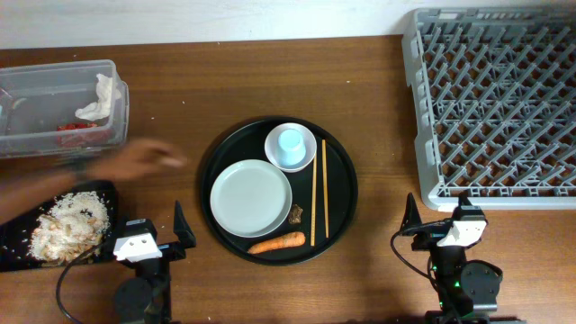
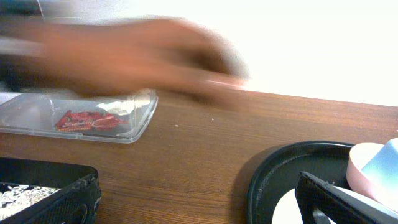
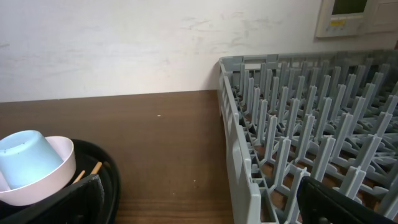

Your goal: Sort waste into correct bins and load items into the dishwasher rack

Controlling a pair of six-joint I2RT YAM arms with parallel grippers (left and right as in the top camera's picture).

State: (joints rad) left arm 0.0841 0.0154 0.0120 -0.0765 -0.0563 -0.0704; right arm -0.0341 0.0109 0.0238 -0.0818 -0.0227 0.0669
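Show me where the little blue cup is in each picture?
Overhead: the light-blue cup sits in the white bowl, in the upper part of the round black tray.
Left wrist: at the far right edge, partly cut off.
Right wrist: bottom left, tilted in the bowl.
Shared landmark: the round black tray, lower right in the left wrist view, bottom left in the right wrist view.

A robotics lab is mimicking a kitchen: left arm (image 1: 137, 286) at seven o'clock, right arm (image 1: 459, 279) at five, dishwasher rack (image 1: 490, 99) at two, wooden table (image 1: 378, 90).
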